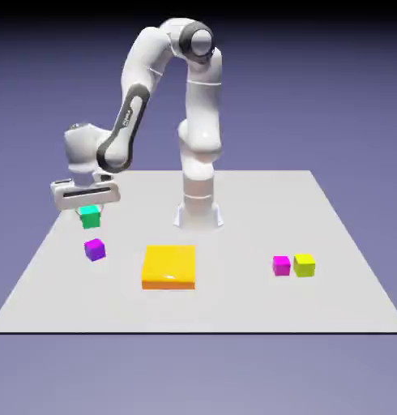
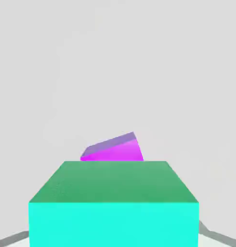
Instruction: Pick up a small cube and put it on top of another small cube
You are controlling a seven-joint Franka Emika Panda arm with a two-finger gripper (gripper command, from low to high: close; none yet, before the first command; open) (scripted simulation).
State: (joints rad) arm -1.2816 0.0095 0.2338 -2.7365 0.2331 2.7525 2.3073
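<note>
Carrying the teal-green cube (image 2: 113, 224) over the violet-purple cube (image 1: 95, 250) looks like the step in hand. The tool (image 1: 90, 212) is closed on the teal-green cube, one finger at each side of it. Keep that grip firm and the cube level, and have its underside clear of the purple cube's top before going across. The purple cube sits on the table (image 1: 234, 308), askew to the held one, so a small turn of the wrist would probably square the two faces. Then come down straight and slowly, let the faces meet, and open evenly; an off-centre release could tip the upper cube or push the lower one away.

In the hand view, the held cube fills the foreground and hides part of the purple one beyond it, yet it shows that mismatch of angle best. How much height lies between them, I cannot tell there. The exterior view gives the wider layout: the purple cube toward the camera from the held one, then the flat yellow-orange block (image 1: 169, 263), and well apart, toward the exterior view's right, the magenta cube (image 1: 281, 266) and yellow cube (image 1: 304, 266).
</note>
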